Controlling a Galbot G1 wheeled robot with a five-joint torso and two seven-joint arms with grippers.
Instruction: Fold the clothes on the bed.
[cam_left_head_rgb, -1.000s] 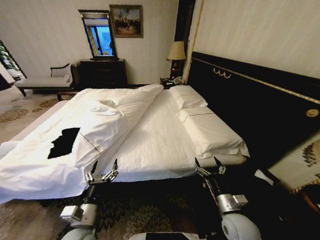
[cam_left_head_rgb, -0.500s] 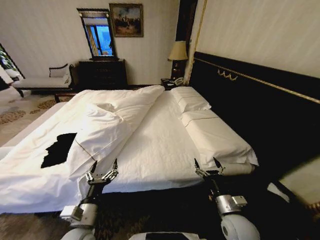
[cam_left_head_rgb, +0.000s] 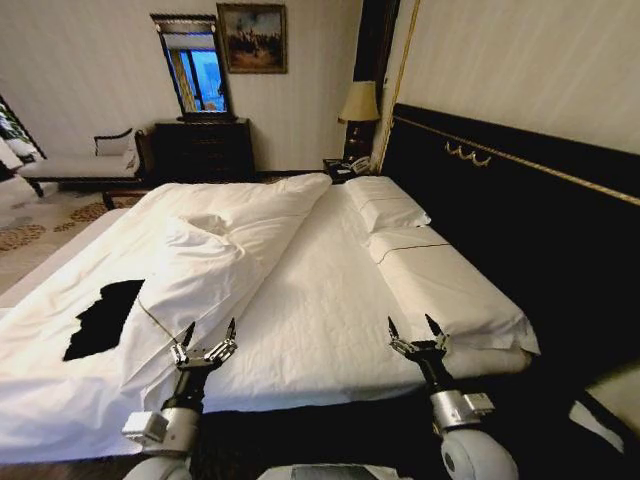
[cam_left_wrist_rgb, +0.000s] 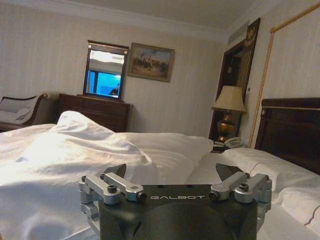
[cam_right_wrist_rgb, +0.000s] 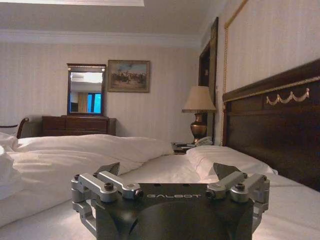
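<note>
Left gripper (cam_left_head_rgb: 205, 338): raised in front of the robot, over the near edge of the bed (cam_left_head_rgb: 330, 290), fingers spread wide, nothing between them. Right gripper (cam_left_head_rgb: 417, 334): same height, over the near edge toward the pillow end, also spread wide and empty. Both wrist views confirm the open jaws, with bedding beyond them.

T-shirt (cam_left_head_rgb: 100, 318): black, lying flat and crumpled on the white duvet (cam_left_head_rgb: 215, 255), far to the robot's left. Well apart from the left gripper, farther still from the right. Lettering not readable from here.

Progress, judged: none of the folding is done. Shirt is unfolded and irregular in outline, no sleeve or hem turned in. Not yet gripped or touched. Everything is left: reach, spread flat, fold.

Edges and room: the duvet is bunched into a raised ridge between the left gripper and the shirt, so a straight reach crosses a hump of soft cloth. The shirt sits close to the duvet's left side, where it drapes off the bed. The bare sheet (cam_left_head_rgb: 330, 300) between the grippers is flat and open. Headboard (cam_left_head_rgb: 510, 215) stands at far right, near the right arm's side; pillows (cam_left_head_rgb: 385, 205) lie against it. Dresser (cam_left_head_rgb: 205, 148) and lamp (cam_left_head_rgb: 358, 110) are across the room, out of the way.
</note>
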